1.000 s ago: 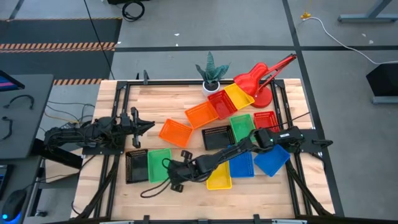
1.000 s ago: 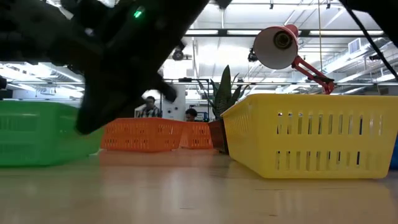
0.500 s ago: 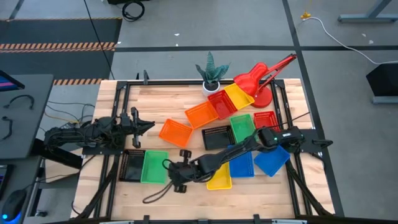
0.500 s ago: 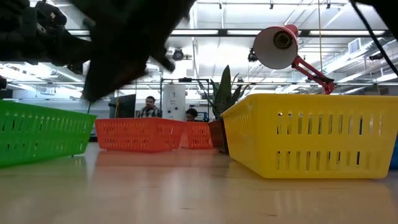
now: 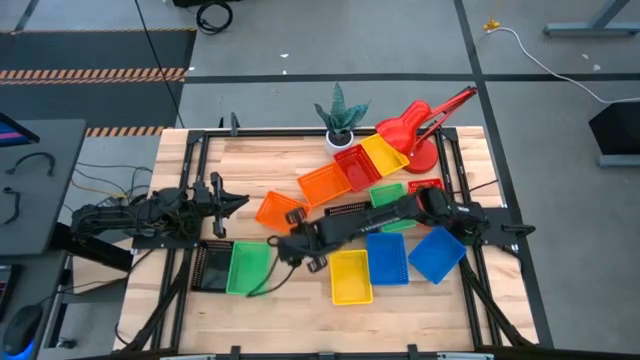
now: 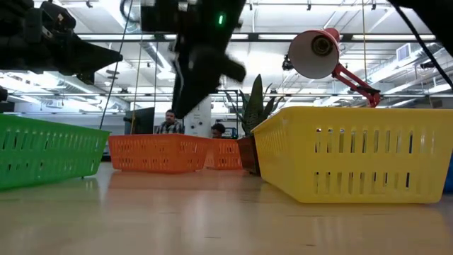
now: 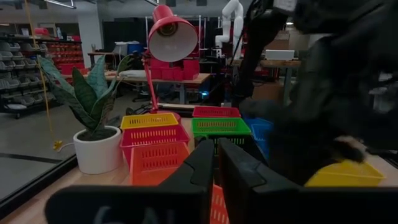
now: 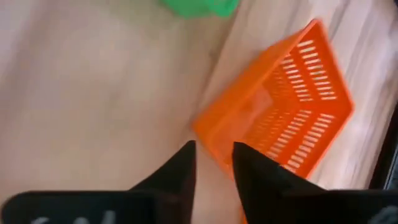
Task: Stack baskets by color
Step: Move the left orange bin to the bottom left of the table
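Mesh baskets lie about the table. A green basket (image 5: 250,268) rests flat on the table, right beside a black basket (image 5: 208,266). My right gripper (image 5: 290,243) hovers open just beyond it, above the tabletop, pointing down and away at an orange basket (image 8: 280,118) with nothing between its fingers. Another orange basket (image 5: 325,185), a red one (image 5: 357,165) and a yellow one (image 5: 385,153) sit in a row at the back. A yellow basket (image 5: 351,277) and two blue ones (image 5: 386,258) lie near the front. My left gripper (image 5: 243,203) waits shut at the left.
A red desk lamp (image 5: 420,125) and a potted plant (image 5: 340,120) stand at the far edge. My right arm stretches over a black basket (image 5: 345,212) and a green one (image 5: 388,193); a red basket (image 5: 425,186) lies beside them. Bare wood shows along the near edge (image 5: 300,320).
My right gripper has come away from the green basket's near right corner, rising and going toward the far edge and the orange basket while rolling about its own axis. Before that, the green basket slid left and pushed the black basket left, and now lies flat beside it.
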